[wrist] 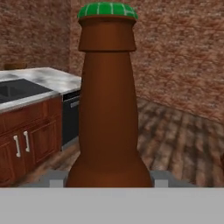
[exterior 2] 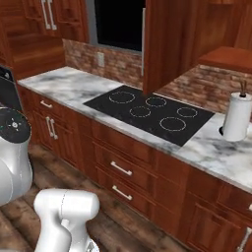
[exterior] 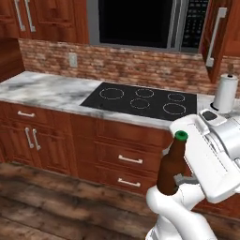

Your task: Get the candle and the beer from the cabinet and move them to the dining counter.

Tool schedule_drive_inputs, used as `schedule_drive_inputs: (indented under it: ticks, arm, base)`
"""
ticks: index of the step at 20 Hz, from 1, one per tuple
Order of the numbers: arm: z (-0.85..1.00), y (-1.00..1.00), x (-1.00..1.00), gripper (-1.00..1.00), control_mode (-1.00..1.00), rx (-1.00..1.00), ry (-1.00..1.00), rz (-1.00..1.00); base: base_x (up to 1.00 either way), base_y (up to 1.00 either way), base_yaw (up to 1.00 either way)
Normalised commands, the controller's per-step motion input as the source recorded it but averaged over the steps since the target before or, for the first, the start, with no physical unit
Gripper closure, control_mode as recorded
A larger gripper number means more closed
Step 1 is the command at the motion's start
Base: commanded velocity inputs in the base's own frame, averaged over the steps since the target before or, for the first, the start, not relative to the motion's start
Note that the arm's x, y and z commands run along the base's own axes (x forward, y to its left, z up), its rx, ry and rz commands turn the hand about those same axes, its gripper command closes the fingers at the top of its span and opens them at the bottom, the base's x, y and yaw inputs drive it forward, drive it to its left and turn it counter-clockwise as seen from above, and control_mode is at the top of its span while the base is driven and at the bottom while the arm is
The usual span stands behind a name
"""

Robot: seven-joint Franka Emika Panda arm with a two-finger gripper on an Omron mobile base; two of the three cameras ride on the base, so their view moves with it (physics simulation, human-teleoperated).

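Observation:
The beer (exterior: 169, 164) is a dark brown bottle with a green cap, held upright in front of the lower drawers, and my gripper (exterior: 176, 181) is shut on its lower body. Seen from the hand, the beer (wrist: 108, 109) stands tall in the middle, with my gripper (wrist: 108, 178) clamped on its base and a grey fingertip on each side. The cabinet door (exterior 2: 170, 39) hangs open over the stove counter, and its inner shelf (exterior 2: 227, 55) looks bare. The candle is out of view. A marble counter with a dark sink (wrist: 26, 85) sits at the left; I cannot tell whether it is the dining counter.
A black cooktop (exterior: 143, 101) lies in the marble counter (exterior: 47, 91), with a microwave (exterior: 140, 21) above it. A paper towel roll (exterior 2: 237, 118) stands at the counter's right. Drawers (exterior: 129, 159) line the front, and wooden floor (exterior: 56, 206) stretches to the left.

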Motion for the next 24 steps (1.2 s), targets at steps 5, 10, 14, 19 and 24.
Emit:
schedule_drive_inputs:
  ticks: [5,10,14,19,24]
  arm:
    - [0.0,0.0,0.0,1.0,1.0,0.0,0.0,0.0]
    - [0.0,0.0,0.0,1.0,1.0,0.0,0.0,0.0]
    - [0.0,0.0,0.0,1.0,1.0,0.0,0.0,0.0]
    - [0.0,0.0,0.0,1.0,1.0,0.0,0.0,0.0]
    - [0.0,0.0,0.0,1.0,1.0,0.0,0.0,0.0]
  base:
    - [-0.08,0.71,0.38]
    - [-0.07,0.56,0.38]
    - [-0.08,0.4,0.39]
    - [-0.09,0.33,0.38]
    - [-0.12,0.27,0.36]
